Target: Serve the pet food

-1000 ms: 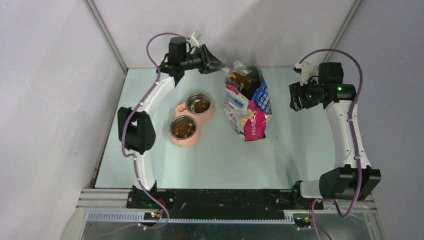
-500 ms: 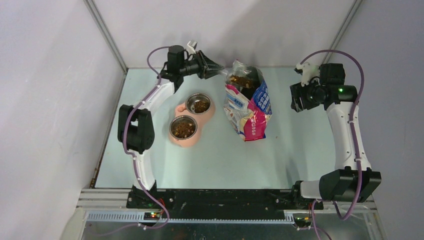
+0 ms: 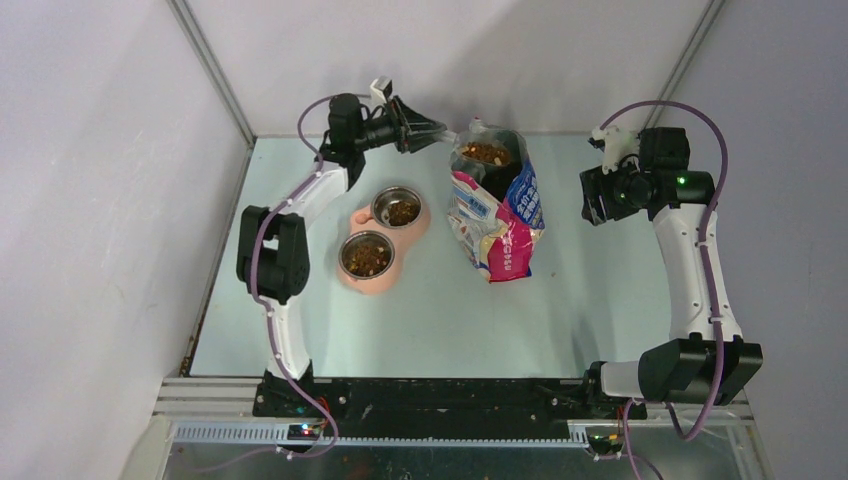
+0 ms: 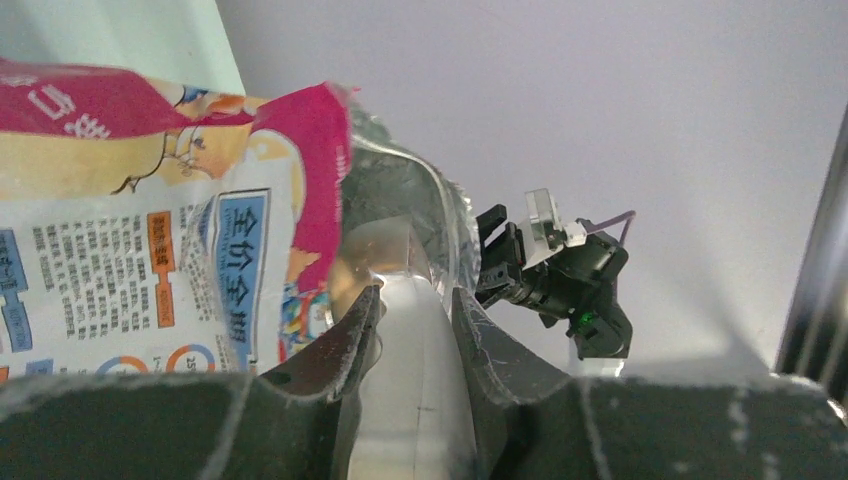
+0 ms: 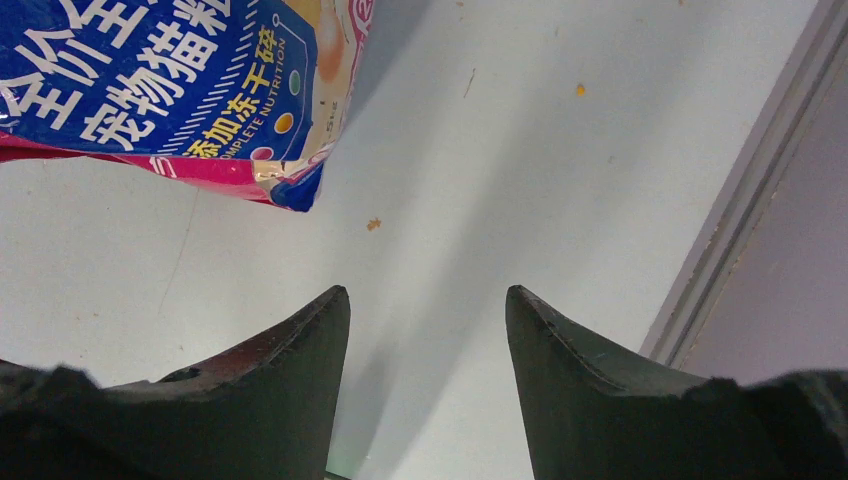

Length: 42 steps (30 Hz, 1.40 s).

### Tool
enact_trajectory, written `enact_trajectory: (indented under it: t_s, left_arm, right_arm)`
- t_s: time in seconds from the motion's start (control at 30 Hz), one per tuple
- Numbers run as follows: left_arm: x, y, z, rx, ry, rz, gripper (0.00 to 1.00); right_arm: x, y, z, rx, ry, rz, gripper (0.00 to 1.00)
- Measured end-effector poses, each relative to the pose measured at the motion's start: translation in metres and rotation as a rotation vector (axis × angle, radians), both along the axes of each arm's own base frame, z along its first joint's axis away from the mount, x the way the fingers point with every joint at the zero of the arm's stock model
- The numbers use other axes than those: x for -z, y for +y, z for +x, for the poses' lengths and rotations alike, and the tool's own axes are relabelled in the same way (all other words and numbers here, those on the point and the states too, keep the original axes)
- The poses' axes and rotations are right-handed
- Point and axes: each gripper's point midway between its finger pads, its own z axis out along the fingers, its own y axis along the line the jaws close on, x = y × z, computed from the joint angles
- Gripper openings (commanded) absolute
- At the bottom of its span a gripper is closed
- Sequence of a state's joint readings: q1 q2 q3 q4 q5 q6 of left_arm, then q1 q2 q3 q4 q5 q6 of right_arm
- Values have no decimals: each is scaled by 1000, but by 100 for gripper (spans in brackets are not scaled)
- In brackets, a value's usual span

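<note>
Scooping looks the step in hand. The bag point(image 3: 495, 215) stands open, bowls point(image 3: 378, 203) at its nine o'clock. The right gripper point(image 5: 425, 300), at three o'clock, gapes empty; the left gripper point(image 3: 432, 131) clamps the scoop point(image 4: 408, 380) at the bag's mouth. There is pet food point(image 3: 485, 153) in mouth and bowls; next, lift out.

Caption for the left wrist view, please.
Left gripper grips a clear scoop at the open cat food bag; right arm beyond.
</note>
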<state>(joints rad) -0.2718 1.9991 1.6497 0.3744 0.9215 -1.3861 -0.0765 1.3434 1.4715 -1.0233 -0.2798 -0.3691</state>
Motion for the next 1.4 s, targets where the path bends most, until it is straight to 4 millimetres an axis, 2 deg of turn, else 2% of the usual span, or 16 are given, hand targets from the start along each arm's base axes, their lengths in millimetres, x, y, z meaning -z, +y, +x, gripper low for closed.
enact_trajectory:
  t_s: [0.23, 0.43, 0.67, 0.87, 1.0, 1.13, 1.4]
  left_arm:
    - [39, 3, 7, -1, 196, -56, 0]
    - [57, 3, 6, -11, 373, -115, 0]
    - [42, 0, 7, 2, 365, -184, 0]
    - [21, 4, 8, 10, 297, -216, 0]
    - [21, 11, 12, -1, 296, -216, 0]
    - [17, 26, 18, -24, 288, -220, 0]
    - [1, 78, 27, -114, 238, -251, 0]
  right_arm:
    - [0, -1, -1, -1, 1, -9, 61]
    - [4, -4, -6, 8, 29, -21, 61]
    - [6, -4, -13, 12, 59, -21, 60]
    - [4, -4, -5, 11, 55, -24, 60]
    - [8, -4, 0, 9, 64, -23, 60]
    - [12, -4, 3, 9, 76, -22, 60]
    - [16, -2, 9, 0, 91, -22, 60]
